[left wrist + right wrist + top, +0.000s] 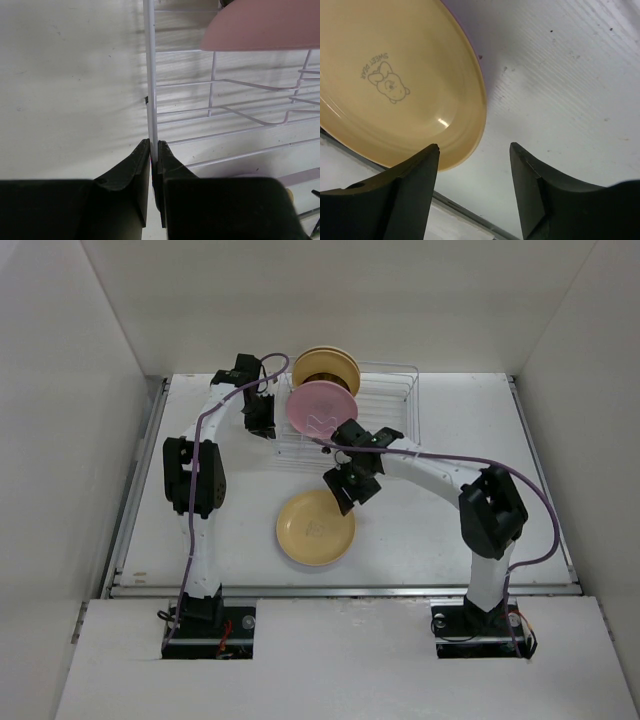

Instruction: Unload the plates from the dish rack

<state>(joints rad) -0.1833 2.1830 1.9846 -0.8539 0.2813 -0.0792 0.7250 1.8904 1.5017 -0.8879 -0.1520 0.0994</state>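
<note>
The wire dish rack (385, 400) stands at the back centre. A pink plate (322, 408) stands upright at its near left, with a yellow-cream plate (326, 365) and a dark plate behind it. A yellow plate (315, 528) lies flat on the table in front. My left gripper (265, 425) is shut on the rack's left edge wire (151, 75), with the pink plate (265, 25) up to its right. My right gripper (474, 150) is open and empty just above the yellow plate's (395, 75) right rim. A thin lavender edge (470, 35) shows under that rim.
White walls enclose the table on three sides. A metal strip (340, 590) runs along the table's front edge, close below the yellow plate. Purple cables loop over both arms and across the rack's front.
</note>
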